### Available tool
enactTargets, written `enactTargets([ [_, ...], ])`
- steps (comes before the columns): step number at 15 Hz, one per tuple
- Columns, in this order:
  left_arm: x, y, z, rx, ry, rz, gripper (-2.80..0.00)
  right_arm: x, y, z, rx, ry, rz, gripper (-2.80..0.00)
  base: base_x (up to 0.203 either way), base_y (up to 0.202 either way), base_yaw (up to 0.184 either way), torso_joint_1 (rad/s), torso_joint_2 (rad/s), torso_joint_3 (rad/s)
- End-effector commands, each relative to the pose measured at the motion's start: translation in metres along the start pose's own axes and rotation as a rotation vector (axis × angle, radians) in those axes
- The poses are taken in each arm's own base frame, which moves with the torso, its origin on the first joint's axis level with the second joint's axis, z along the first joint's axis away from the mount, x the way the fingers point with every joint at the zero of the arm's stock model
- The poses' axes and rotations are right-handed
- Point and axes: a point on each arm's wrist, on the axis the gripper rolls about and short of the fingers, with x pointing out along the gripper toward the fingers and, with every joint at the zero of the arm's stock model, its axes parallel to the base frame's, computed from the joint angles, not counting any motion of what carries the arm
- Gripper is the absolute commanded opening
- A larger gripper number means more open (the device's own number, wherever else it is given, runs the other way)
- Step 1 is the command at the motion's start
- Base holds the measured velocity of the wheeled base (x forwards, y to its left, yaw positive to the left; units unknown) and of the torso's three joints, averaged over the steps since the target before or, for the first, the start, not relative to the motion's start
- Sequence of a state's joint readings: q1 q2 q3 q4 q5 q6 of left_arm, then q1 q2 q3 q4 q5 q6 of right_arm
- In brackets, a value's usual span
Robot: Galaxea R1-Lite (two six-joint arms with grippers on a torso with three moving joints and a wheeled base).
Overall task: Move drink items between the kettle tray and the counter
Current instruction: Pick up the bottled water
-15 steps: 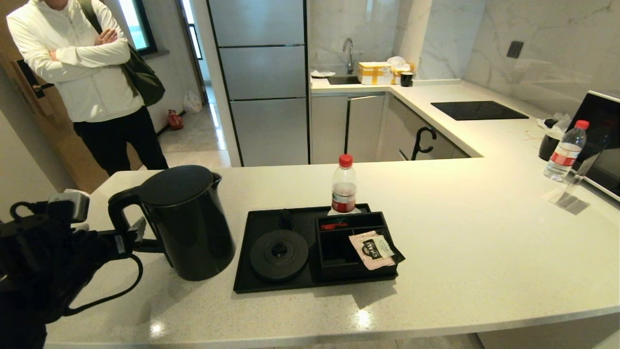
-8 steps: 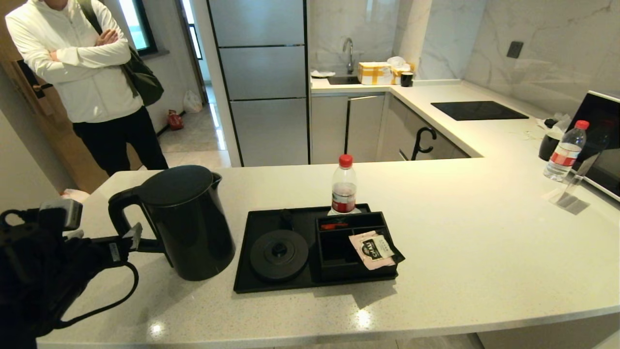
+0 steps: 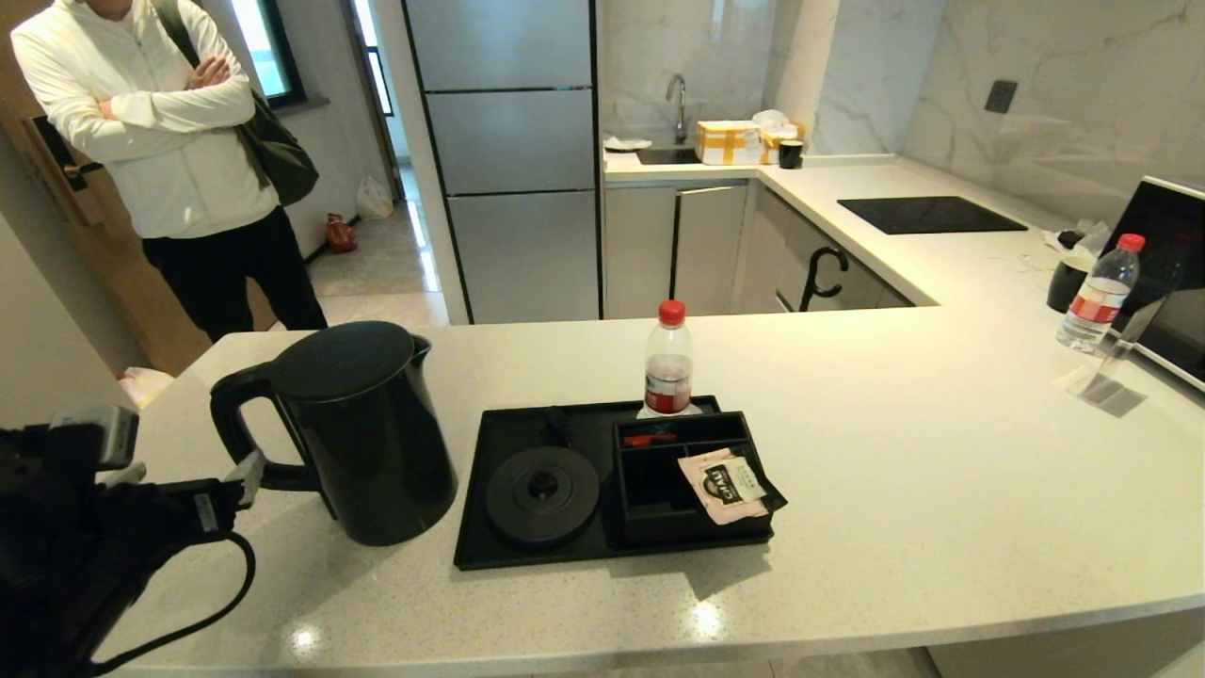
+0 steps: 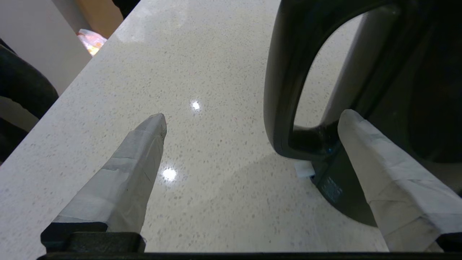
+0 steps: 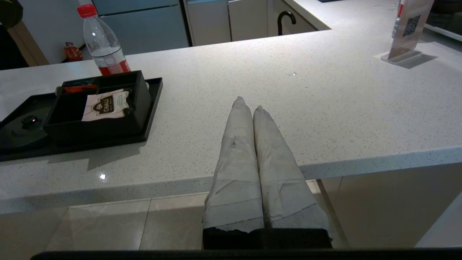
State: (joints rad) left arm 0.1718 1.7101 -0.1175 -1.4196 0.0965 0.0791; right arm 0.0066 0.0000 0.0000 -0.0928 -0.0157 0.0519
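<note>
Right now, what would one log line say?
left gripper: open, by kettle handle | kettle: on counter, off tray | right gripper: shut, parked

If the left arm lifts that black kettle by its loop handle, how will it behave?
The kettle looks rigid, so the handle should not flex. The handle sits to one side of a tall body, so it will probably hang tilted. Its smooth matte surface may slip between the left gripper fingers, now open beside it. How full it is cannot be seen.
</note>
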Motion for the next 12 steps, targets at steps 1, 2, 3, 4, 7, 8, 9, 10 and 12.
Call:
enactTargets([
  [1,-0.009,0.001,0.003,-0.001,-0.02,0.001,0.0,0.002,0.0,-0.009,0.0,0.033,0.0,-2.8,0.0,0.0,0.0,0.0,0.0,0.0],
  [2,-0.012,0.0,0.002,0.0,-0.019,-0.003,0.0,0.002,0.0,-0.009,0.0,0.033,0.0,-2.8,0.0,0.0,0.0,0.0,0.0,0.0],
  [3,-0.019,-0.001,0.001,0.001,-0.017,-0.011,0.0,0.002,0.0,-0.009,0.0,0.033,0.0,-2.8,0.0,0.0,0.0,0.0,0.0,0.0],
  [4,-0.024,-0.001,0.002,0.002,-0.02,-0.017,0.0,0.002,0.0,-0.009,0.0,0.033,0.0,-2.8,0.0,0.0,0.0,0.0,0.0,0.0],
  [7,-0.037,0.0,0.003,0.003,-0.037,-0.009,0.0,0.002,0.0,-0.009,0.0,0.033,0.0,-2.8,0.0,0.0,0.0,0.0,0.0,0.0],
  [8,-0.042,0.001,0.003,0.003,-0.04,-0.008,0.0,0.002,0.0,-0.009,0.0,0.033,0.0,-2.8,0.0,0.0,0.0,0.0,0.0,0.0],
  [9,-0.047,0.001,0.002,0.003,-0.04,-0.007,0.0,0.002,0.0,-0.009,0.0,0.033,0.0,-2.8,0.0,0.0,0.0,0.0,0.0,0.0],
  [10,-0.051,0.002,0.002,0.002,-0.047,-0.007,0.0,0.002,0.0,-0.009,0.0,0.033,0.0,-2.8,0.0,0.0,0.0,0.0,0.0,0.0],
  [12,-0.06,0.003,0.007,-0.002,-0.083,-0.002,0.0,0.002,0.0,-0.009,0.0,0.033,0.0,-2.8,0.0,0.0,0.0,0.0,0.0,0.0],
])
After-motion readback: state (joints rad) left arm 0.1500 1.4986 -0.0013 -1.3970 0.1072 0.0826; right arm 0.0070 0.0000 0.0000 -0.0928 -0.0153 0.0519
